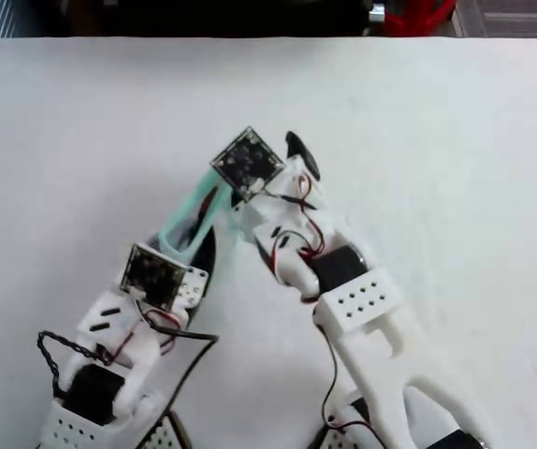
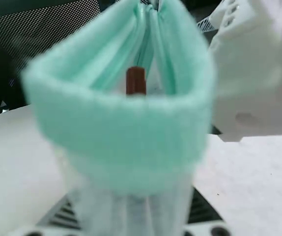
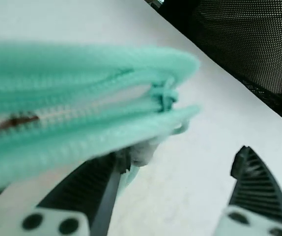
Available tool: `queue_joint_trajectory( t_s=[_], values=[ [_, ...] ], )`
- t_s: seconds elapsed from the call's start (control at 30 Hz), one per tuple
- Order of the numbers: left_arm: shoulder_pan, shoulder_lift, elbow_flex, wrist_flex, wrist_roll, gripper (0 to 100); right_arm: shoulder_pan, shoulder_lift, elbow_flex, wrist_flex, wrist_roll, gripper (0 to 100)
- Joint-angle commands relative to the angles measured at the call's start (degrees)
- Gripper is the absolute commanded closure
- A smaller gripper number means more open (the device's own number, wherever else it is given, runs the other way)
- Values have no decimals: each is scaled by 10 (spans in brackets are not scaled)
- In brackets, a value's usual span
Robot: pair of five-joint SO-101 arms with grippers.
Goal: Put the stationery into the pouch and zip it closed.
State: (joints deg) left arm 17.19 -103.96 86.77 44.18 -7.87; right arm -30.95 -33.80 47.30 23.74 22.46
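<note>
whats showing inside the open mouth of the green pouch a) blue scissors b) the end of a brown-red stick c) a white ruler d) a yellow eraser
b: in the left wrist view the brown-red stick end sits between the parted sides of the pouch.

Soft fuzzy cloth pouch (image 2: 126, 142), smooth matt white table (image 1: 456, 140)

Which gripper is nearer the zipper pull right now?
Right. The zipper pull sits just ahead of the right gripper, whose jaws are open, at one end of the pouch. The left gripper holds the opposite, open end.
</note>
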Motion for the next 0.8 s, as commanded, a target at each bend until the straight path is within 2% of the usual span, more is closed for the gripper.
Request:
queue_joint_trajectory(
  t_s=[0.0, 0.27, 0.57, 0.67, 0.77],
  values=[
    [-11, -7, -4, -16, -8, 976, 5, 0, 8, -44, -9, 672],
    [-11, -7, -4, -16, -8, 976, 5, 70, 11, -101, -18, 672],
    [-11, -7, -4, -16, -8, 976, 4, 77, 10, -147, -19, 682],
    [-11, -7, -4, -16, -8, 976, 4, 75, 11, -148, -16, 789],
    [-11, -7, -4, -16, -8, 976, 5, 73, 11, -150, -15, 957]
  ],
)
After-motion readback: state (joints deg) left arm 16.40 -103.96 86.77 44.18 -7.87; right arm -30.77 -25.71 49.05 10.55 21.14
